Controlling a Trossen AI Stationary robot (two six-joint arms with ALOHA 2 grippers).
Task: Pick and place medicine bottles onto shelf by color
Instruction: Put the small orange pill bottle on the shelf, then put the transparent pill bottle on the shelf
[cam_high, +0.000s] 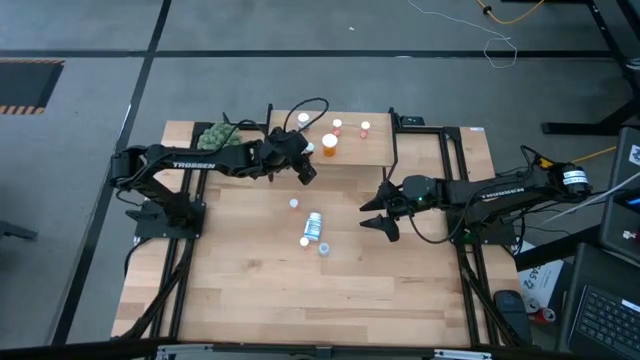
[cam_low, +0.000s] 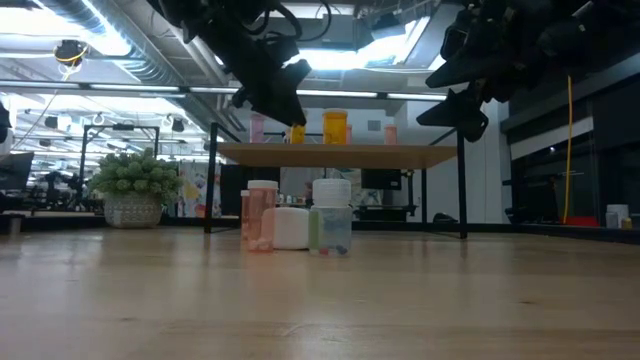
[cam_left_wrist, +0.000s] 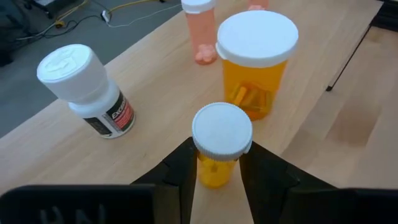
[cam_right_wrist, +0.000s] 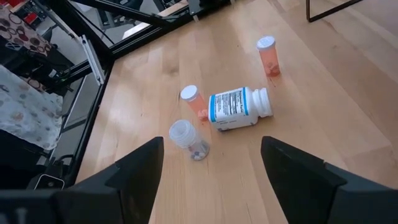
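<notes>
My left gripper (cam_high: 308, 152) is over the left part of the shelf (cam_high: 375, 152), shut on a small orange bottle (cam_left_wrist: 216, 146) with a white cap. Just past it on the shelf stand a large orange bottle (cam_left_wrist: 255, 62), a white bottle (cam_left_wrist: 87, 87) and a pink one (cam_left_wrist: 200, 31). My right gripper (cam_high: 380, 212) hangs open and empty above the table, right of the loose bottles: a white one lying on its side (cam_right_wrist: 239, 107), a pink one (cam_right_wrist: 267, 55), a small orange one (cam_right_wrist: 194, 102) and a clear one (cam_right_wrist: 189, 140). My left gripper pinches the small orange bottle's body just below its cap (cam_left_wrist: 214, 169), one finger (cam_left_wrist: 181, 163) on each side. The fingers slant down from the table's left. The bottle stands upright, cap up; its base is hidden, so I cannot tell whether it rests on the shelf board.
A green plant ball (cam_high: 215, 135) sits at the table's far left corner, beside the shelf. The shelf's black legs (cam_low: 212, 178) stand on the tabletop at the far edge. Bare wood lies on the near half of the table (cam_high: 300, 300).
</notes>
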